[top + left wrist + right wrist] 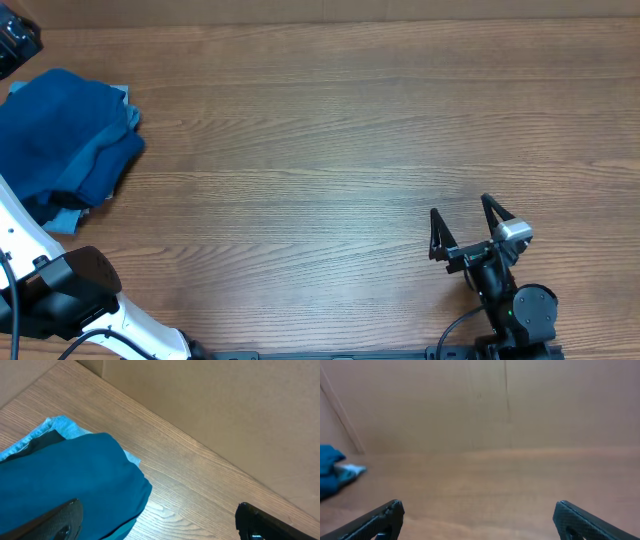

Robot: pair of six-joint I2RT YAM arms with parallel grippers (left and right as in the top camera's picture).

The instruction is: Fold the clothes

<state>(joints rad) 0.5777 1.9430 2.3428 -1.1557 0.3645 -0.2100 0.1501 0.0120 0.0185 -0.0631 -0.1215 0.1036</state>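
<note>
Wooden desk (330, 120), pile of blue clothes (60, 135) bunched at far-left corner. Left claw (157, 510) hovers over it, right claw (477, 507) low near front; both wide open, empty.

One pile of blue clothes (60, 130), two end effectors (157, 509) (460, 206), one table (320, 130).

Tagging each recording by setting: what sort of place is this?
Likely a robot test bench, not a home: a wood-grain table, brown cardboard-like panels standing behind it, and the black two-finger right gripper open over it.
</note>
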